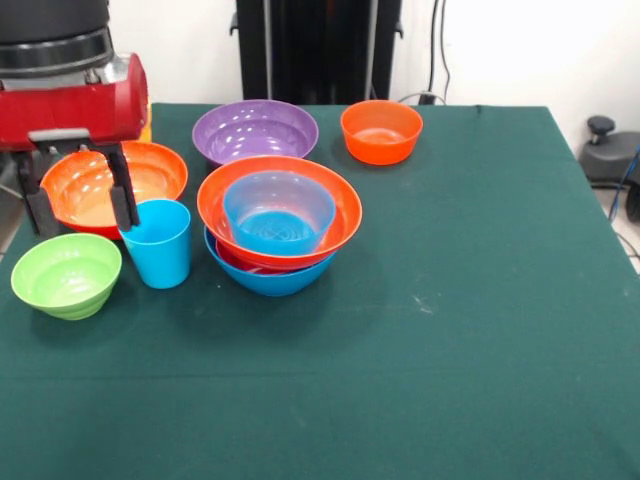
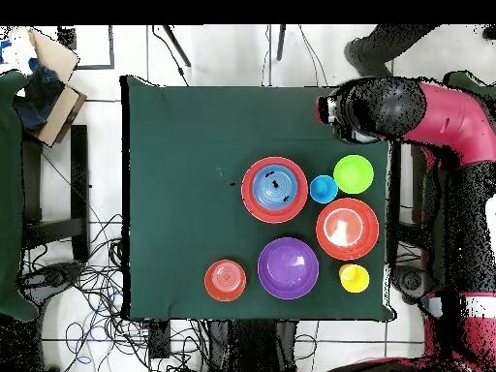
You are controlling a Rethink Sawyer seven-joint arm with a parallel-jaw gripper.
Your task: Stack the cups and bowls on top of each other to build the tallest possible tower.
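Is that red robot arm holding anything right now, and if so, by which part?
Nothing is held. The gripper hangs open and empty in front of the orange bowl, beside the blue cup.

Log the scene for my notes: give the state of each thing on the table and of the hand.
tower: four bowls nested
blue cup: upright, empty, standing beside the tower
lime green bowl: upright, empty
purple bowl: upright, empty
small orange bowl: upright, empty
hand: open, holding nothing

Prob. robotics lab: green-clothed table (image 2: 184,145), loose floor cables (image 2: 87,291), tiled floor (image 2: 97,58).
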